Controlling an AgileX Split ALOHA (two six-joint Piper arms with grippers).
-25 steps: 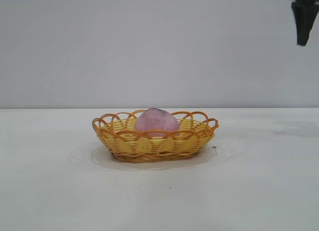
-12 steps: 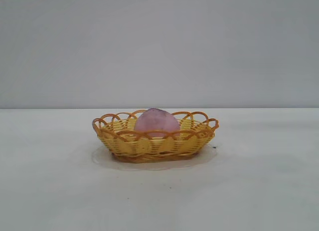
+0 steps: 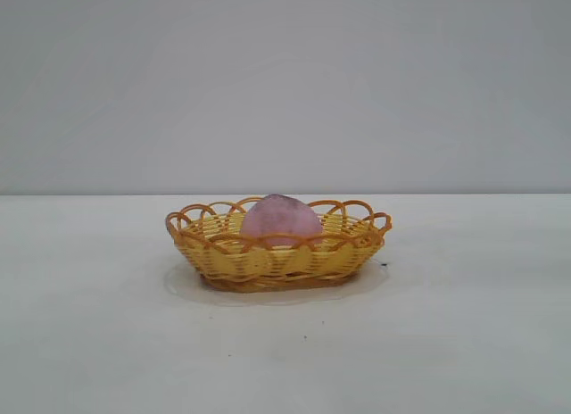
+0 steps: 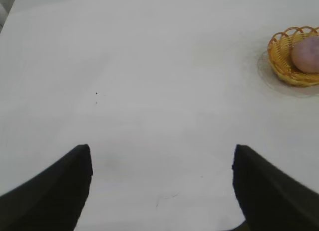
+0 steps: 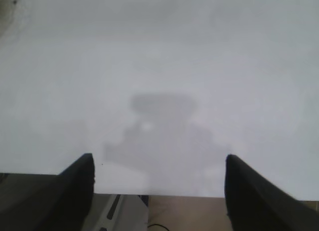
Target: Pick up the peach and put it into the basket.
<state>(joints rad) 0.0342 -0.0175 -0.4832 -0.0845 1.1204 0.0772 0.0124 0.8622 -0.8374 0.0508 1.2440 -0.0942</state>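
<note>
The pink-mauve peach [image 3: 280, 219] lies inside the yellow wicker basket [image 3: 223, 258] with the orange looped rim, in the middle of the white table in the exterior view. Both also show far off in the left wrist view: the basket [image 4: 280, 61] with the peach [image 4: 307, 55] in it. My left gripper [image 4: 160, 156] is open and empty over bare table, well away from the basket. My right gripper [image 5: 158, 164] is open and empty above the table's edge. Neither gripper shows in the exterior view.
The white table [image 3: 464, 325] spreads bare around the basket. In the right wrist view the table's edge [image 5: 164, 193] runs under the gripper, with a metal frame and brown floor beyond it.
One second ago a dark gripper tip showed at the top right of the exterior view; it has left the view. The basket and peach have not moved.
</note>
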